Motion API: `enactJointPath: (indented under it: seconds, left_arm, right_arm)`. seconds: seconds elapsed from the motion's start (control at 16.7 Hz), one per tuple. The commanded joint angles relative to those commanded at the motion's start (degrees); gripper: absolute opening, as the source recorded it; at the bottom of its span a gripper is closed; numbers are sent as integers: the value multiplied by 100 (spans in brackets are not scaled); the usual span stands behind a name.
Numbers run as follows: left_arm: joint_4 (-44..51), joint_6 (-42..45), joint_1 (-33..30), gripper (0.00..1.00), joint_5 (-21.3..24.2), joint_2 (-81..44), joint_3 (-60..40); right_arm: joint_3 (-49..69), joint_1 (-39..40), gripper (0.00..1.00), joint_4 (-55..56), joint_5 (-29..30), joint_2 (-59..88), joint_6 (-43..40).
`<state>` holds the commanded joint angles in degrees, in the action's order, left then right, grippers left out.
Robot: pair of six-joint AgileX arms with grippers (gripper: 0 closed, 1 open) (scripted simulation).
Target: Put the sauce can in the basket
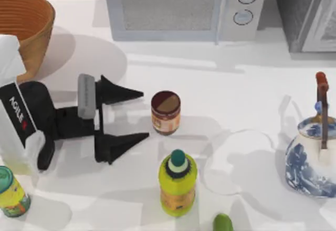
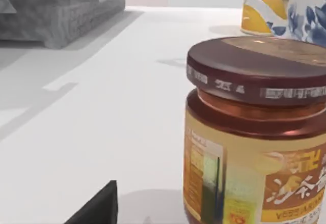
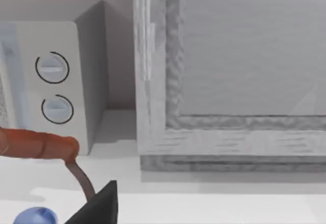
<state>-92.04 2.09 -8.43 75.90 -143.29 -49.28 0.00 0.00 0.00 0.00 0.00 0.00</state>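
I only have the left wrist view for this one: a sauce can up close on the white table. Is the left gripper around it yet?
Observer: No. From above, the left gripper is open, its fingertips just short of the sauce can, not touching.
Operator: Where is the basket?
Observer: The basket sits at the table's far left corner, behind the left arm.
Operator: Anything close to the can that might get knocked?
Observer: A yellow-green bottle stands just nearer the camera's bottom edge than the can, apart from it.
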Motion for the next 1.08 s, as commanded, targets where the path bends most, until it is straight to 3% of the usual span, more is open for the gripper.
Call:
enactJointPath:
  seconds: [0.24, 0.6, 0.9, 1.08]
  left_arm:
    - [257, -65, -205, 100, -185, -72, -399]
    - [369, -79, -990, 100, -957, -150, -599]
    - [358, -87, -1079, 100, -1046, -150, -596]
    - [358, -87, -1079, 77, -1046, -150, -596]
  right_arm:
    - [0, 0, 100, 0, 0, 0, 0]
    - [0, 0, 100, 0, 0, 0, 0]
    - [0, 0, 100, 0, 0, 0, 0]
    - [0, 0, 100, 0, 0, 0, 0]
